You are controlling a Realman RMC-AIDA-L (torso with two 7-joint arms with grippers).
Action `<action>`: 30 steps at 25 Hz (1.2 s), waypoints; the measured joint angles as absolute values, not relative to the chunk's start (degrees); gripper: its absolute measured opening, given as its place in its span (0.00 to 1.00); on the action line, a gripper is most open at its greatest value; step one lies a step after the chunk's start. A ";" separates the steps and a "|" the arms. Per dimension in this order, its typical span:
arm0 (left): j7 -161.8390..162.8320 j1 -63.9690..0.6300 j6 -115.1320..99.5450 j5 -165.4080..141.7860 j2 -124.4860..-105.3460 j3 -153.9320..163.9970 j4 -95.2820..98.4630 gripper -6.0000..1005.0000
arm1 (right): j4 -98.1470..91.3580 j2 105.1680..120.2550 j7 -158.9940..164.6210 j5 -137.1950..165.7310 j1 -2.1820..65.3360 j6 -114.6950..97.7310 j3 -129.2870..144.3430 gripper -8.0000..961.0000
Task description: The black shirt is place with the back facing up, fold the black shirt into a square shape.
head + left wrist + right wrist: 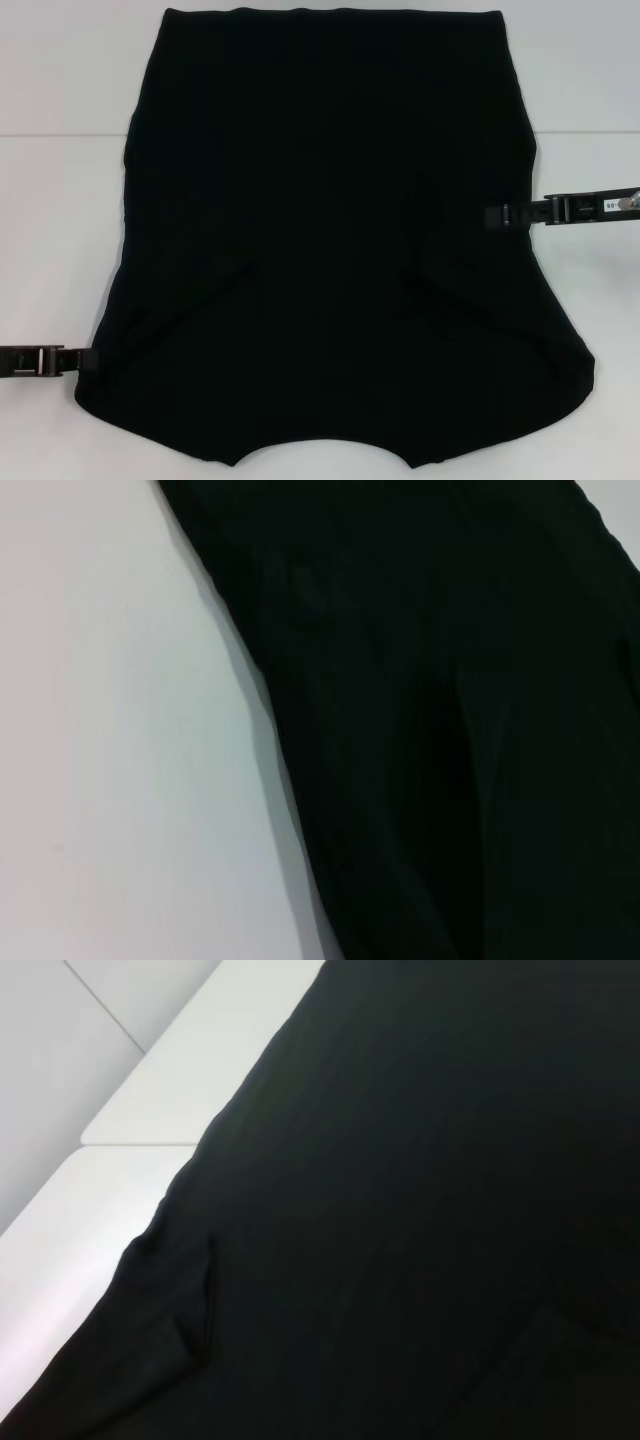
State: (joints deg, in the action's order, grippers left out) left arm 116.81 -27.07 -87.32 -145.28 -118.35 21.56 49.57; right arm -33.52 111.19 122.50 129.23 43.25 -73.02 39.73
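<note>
Head view: black shirt (330, 240) flat, white table (60, 100) bare at both side edges.

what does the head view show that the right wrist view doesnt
Only the head view shows the whole black shirt spread flat, plus both arms: the left gripper at the shirt's near left edge, the right gripper at its right edge. Only the right wrist view shows a small fold at the shirt's edge. Both show black cloth on white table.

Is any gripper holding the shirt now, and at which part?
Cannot tell: left gripper and right gripper are at the black shirt's side edges, but whether either holds it doesn't show.
</note>
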 joint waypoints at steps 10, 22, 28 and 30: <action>116.71 -26.64 -89.71 -145.50 -118.19 20.89 50.04 0.02 | -33.38 109.40 125.50 130.80 41.27 -76.41 40.30 0.78; 116.67 -26.47 -88.43 -147.04 -118.12 19.26 50.33 0.02 | -33.31 106.33 129.14 134.98 34.55 -83.49 39.29 0.75; 116.70 -27.28 -88.19 -147.05 -118.12 19.65 49.89 0.02 | -33.00 106.21 128.68 135.10 32.99 -84.22 39.37 0.75; 116.71 -27.49 -88.11 -147.05 -118.12 19.67 49.66 0.02 | -32.68 106.45 128.54 135.21 33.10 -83.76 39.69 0.75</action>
State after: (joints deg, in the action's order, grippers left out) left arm 116.71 -27.49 -88.11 -147.05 -118.12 19.67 49.66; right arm -32.68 106.45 128.54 135.21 33.10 -83.76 39.69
